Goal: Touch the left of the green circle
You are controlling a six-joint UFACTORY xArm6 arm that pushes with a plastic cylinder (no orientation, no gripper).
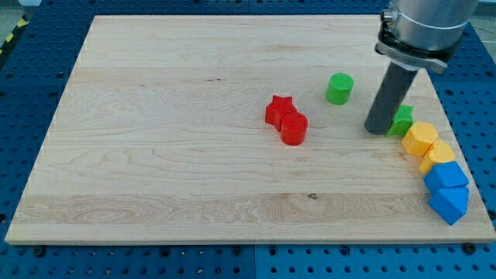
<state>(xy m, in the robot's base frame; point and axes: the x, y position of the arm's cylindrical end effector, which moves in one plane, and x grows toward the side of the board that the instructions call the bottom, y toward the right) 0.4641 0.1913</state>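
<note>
The green circle (pixel 339 88) is a short green cylinder standing on the wooden board (pixel 170 139) at the view's upper right. My tip (pixel 378 129) is the lower end of a dark rod that comes down from the view's top right. It stands to the right of and below the green circle, apart from it. My tip is right against the left side of a second green block (pixel 403 121), which the rod partly hides, but I can make out its star shape.
A red star (pixel 278 110) and a red cylinder (pixel 294 129) touch near the board's middle. At the right edge two yellow blocks (pixel 421 138) (pixel 439 155) and two blue blocks (pixel 446 177) (pixel 449 204) form a line.
</note>
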